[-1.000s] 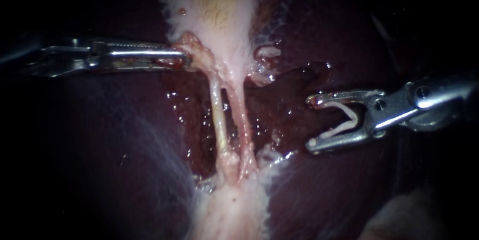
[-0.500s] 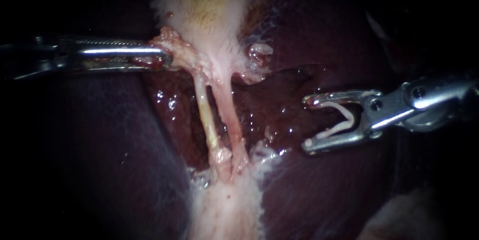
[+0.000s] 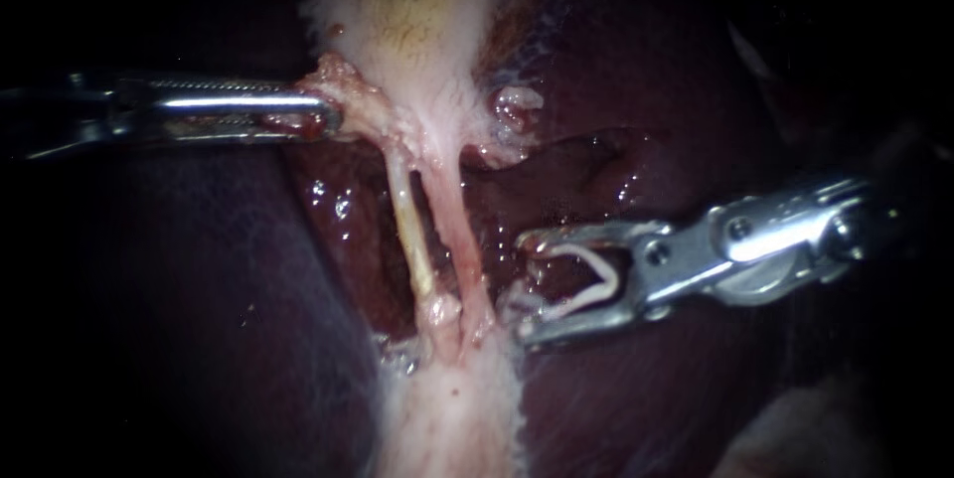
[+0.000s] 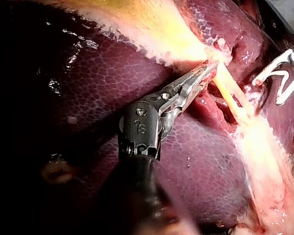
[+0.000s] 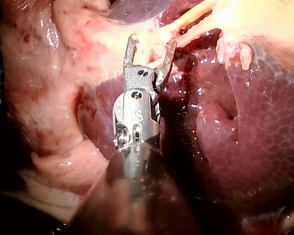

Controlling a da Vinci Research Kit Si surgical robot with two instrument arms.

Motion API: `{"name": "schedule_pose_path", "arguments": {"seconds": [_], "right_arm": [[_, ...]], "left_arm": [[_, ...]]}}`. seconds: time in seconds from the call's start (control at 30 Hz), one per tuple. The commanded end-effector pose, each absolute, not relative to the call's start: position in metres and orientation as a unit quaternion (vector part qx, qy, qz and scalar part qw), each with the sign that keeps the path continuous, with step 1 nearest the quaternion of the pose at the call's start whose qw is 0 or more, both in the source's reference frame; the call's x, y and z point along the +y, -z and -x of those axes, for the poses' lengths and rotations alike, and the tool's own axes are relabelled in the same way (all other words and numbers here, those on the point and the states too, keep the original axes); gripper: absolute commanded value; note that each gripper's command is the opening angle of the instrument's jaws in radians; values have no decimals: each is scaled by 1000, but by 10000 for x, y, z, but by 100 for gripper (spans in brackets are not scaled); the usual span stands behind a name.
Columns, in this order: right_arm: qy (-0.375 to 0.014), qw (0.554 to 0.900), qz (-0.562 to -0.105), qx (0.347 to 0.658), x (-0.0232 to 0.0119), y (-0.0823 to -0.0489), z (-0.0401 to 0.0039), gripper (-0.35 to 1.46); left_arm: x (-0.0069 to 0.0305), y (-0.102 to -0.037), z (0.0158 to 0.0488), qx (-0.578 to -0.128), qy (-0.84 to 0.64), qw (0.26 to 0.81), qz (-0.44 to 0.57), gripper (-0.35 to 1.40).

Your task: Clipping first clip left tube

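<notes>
Right instrument (image 3: pixel 524 287), loaded clip (image 3: pixel 608 274), near left tube (image 3: pixel 405 225)

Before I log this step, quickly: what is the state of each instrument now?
Left instrument: jaws shut on pale tissue.
Right instrument: jaws hold an open clip.
</notes>
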State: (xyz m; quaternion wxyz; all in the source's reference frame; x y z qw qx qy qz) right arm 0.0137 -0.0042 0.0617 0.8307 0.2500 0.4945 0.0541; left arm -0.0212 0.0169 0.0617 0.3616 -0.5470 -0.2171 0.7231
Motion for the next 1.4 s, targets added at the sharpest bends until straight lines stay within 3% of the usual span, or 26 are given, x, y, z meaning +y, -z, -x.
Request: {"name": "schedule_pose_path", "arguments": {"seconds": [0.03, 0.47, 0.73, 1.1, 1.4], "right_arm": [[-53, 831, -251, 494, -42, -619, -140, 50], [-55, 831, -253, 492, -39, -647, -169, 50], [-62, 843, -251, 472, -38, -679, -175, 50], [-72, 845, -254, 465, -30, -705, -184, 50], [-72, 812, -298, 496, -36, -710, -206, 50]], "left_arm": [[169, -617, 212, -217, -723, 362, 547, -35], [169, -615, 213, -217, -723, 362, 547, -35], [168, -614, 213, -217, -723, 362, 547, -35], [166, -610, 215, -217, -723, 362, 547, -35], [166, -610, 216, -216, -723, 362, 547, -35]]}}
